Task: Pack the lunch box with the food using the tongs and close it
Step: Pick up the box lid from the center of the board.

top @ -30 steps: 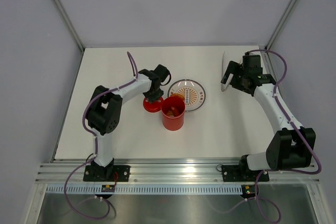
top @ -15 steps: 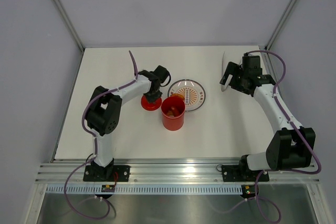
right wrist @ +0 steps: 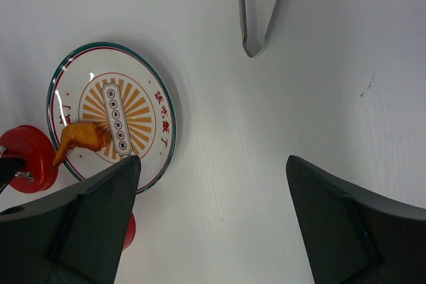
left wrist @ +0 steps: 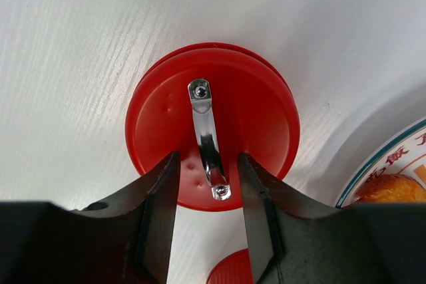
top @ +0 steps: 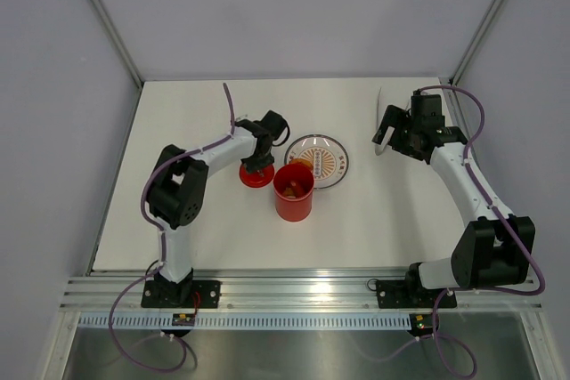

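Note:
The red lunch box stands uncovered in front of the plate, with orange food showing inside it. Its flat red lid lies on the table to the left, metal handle up. My left gripper hangs over the lid, open, its jaws either side of the handle with a gap on each side. One orange-brown fried piece lies on the plate. The grey tongs rest on the table at the far right. My right gripper is wide open over bare table near them, holding nothing.
The white plate with its orange pattern sits just behind the lunch box, close to the lid. The tongs lie near the table's right edge. Grey walls enclose the table on three sides.
The left gripper's jaws have parted a little around the lid's handle, and the wrist has shifted slightly. The lid stays on the table. The right arm has not moved.

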Robot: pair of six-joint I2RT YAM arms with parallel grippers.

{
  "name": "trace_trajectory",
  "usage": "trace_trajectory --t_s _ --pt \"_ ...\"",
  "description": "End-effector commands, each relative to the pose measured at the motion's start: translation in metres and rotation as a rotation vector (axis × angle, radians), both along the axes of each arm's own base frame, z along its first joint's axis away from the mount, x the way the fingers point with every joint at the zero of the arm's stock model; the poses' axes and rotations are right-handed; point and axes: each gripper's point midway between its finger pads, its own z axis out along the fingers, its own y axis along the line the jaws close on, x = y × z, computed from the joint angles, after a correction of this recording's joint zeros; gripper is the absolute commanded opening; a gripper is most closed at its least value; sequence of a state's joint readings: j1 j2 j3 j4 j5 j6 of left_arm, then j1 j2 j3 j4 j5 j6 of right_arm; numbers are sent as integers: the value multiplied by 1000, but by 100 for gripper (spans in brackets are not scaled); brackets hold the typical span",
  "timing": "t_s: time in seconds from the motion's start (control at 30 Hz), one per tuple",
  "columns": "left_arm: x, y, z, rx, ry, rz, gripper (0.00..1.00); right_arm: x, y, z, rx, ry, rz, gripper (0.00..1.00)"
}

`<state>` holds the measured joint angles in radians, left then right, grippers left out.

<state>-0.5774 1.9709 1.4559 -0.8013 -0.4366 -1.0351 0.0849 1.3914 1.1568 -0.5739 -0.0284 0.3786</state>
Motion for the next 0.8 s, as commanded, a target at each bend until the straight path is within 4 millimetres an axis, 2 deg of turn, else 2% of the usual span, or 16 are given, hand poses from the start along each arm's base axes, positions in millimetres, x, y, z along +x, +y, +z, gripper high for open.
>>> trace_trajectory --t_s 0.0,0.1,0.13,0.2,0.27,0.37,0.4,0.47,0.5,0.57,0.6,0.77 --pt "17 5 2 27 -54 15 42 -2 2 12 7 -35 14 98" --pt "17 9 -2 31 -46 17 33 -2 2 12 6 -37 15 98" --pt "17 10 -3 31 -43 13 25 -2 2 13 8 -40 13 98" --pt "17 12 -1 27 -46 -4 15 -3 1 14 7 -40 12 98" --pt "18 13 12 24 -71 -27 0 -4 1 14 7 -43 6 98" --pt "12 22 36 68 -71 -112 0 -8 -1 17 1 -46 1 98" --pt "6 26 54 75 -83 -143 0 -10 -2 17 -1 -45 1 98" --pt "-2 32 76 108 -81 -252 0 -12 -3 21 -4 -53 -2 98" --pt "-9 33 97 87 -102 -295 0 -14 -2 23 -2 -54 -1 98" --pt "-20 34 118 93 -107 -413 0 -16 -2 27 3 -62 1 98" --pt "-32 35 136 79 -115 -482 0 -17 -2 28 4 -61 0 98" --pt "-69 28 170 58 -129 -641 0 -19 -2 41 8 -81 0 98"
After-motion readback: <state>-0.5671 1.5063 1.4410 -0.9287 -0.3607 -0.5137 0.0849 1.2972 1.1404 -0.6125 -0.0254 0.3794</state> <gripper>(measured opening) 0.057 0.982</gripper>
